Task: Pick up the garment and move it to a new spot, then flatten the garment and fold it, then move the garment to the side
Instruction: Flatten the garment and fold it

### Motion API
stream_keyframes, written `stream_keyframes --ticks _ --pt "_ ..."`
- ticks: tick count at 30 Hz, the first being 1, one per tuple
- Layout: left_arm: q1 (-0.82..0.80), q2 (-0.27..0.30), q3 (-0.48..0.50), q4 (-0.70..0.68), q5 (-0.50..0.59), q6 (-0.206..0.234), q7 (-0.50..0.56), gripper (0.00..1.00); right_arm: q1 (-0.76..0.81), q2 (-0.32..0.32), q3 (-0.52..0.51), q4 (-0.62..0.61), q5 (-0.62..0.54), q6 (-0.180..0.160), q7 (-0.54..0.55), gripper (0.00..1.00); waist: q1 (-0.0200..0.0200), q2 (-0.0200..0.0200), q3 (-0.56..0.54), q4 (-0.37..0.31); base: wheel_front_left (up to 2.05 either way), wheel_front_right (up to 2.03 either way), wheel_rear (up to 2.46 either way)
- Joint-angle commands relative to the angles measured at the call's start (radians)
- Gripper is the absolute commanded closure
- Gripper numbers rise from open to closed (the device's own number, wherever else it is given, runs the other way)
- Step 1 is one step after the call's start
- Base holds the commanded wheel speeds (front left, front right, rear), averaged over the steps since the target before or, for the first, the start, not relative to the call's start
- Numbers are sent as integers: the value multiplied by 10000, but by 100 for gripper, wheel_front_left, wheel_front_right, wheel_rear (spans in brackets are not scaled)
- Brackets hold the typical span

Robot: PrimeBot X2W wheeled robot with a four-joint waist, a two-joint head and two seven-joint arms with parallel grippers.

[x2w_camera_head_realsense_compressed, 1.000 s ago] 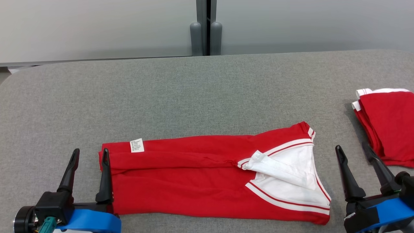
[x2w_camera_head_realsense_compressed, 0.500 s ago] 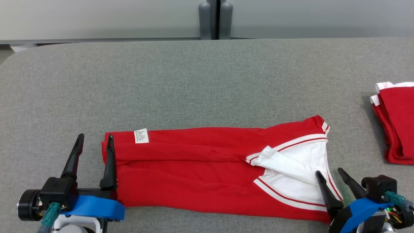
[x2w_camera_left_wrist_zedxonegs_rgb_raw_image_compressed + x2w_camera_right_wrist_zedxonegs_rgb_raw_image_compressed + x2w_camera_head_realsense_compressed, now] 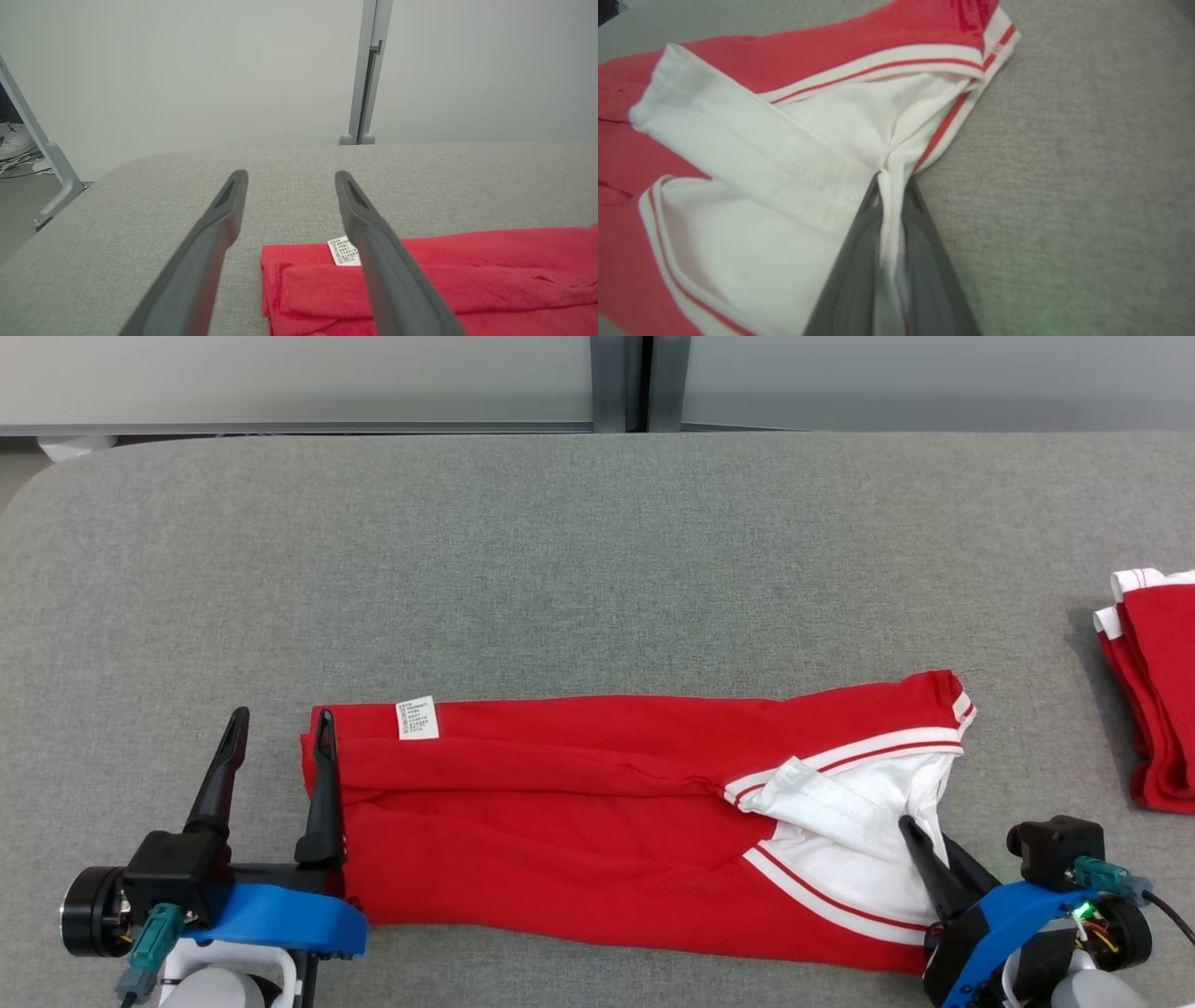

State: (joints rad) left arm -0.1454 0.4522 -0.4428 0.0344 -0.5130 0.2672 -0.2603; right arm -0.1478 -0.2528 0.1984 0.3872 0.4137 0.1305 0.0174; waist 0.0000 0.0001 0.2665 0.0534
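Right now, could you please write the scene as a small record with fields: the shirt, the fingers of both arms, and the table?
surface: grey padded table
garment: red shirt, folded into a long strip, lying flat
collar: white collar, at the shirt's right end
label: white care label, near the left end
left fingers: open, astride the shirt's left edge
right fingers: shut on the white collar
other: folded red garments, far right, apart
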Motion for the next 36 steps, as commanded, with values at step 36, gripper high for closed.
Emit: stream_keyframes --ticks 36 --pt "-17 -218 -251 153 236 -92 219 0 -1128 1917 1411 -3838 335 3 3072 100 0 -1 -852 424 0 0 0"
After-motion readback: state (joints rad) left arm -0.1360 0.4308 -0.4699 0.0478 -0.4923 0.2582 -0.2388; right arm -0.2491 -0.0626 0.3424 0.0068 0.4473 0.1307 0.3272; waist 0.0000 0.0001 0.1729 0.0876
